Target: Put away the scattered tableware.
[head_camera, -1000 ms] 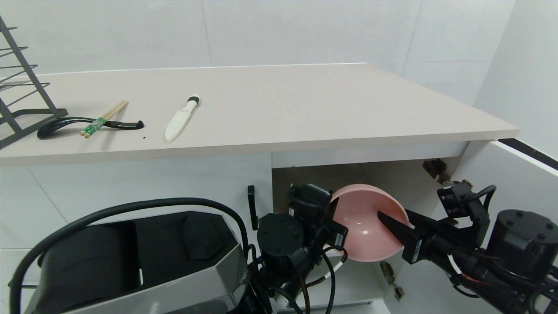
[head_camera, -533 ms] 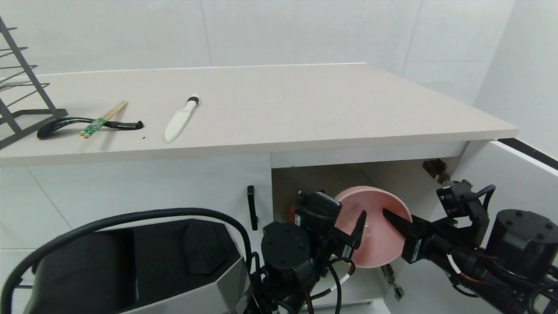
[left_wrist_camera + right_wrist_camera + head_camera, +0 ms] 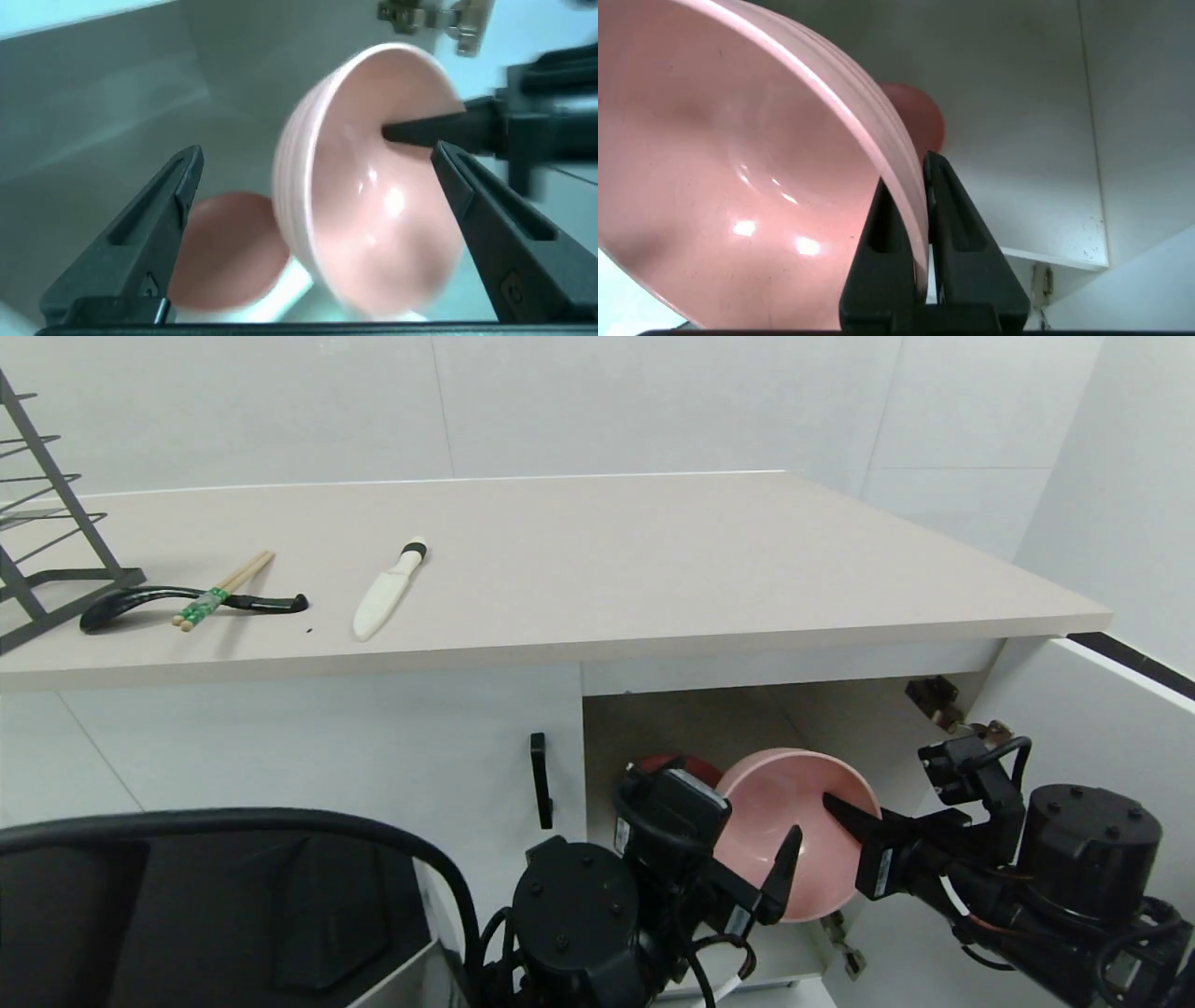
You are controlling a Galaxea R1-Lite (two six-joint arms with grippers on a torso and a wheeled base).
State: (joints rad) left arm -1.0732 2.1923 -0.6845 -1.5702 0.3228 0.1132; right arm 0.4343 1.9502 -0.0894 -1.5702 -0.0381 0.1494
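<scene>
Right gripper (image 3: 913, 177) pinching tilted pink bowl (image 3: 775, 812) by its rim inside open cabinet (image 3: 691, 719), left gripper (image 3: 318, 159) spread wide, facing bowl

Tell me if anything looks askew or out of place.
The pink bowl hangs steeply tilted at the open cabinet, pinched by its rim in the right gripper. On the countertop, chopsticks lie crossed over a black spoon.

A kitchen: tiled wall (image 3: 653, 401), beige countertop (image 3: 653, 560), open cupboard (image 3: 709, 719), dish rack (image 3: 56, 614).
</scene>
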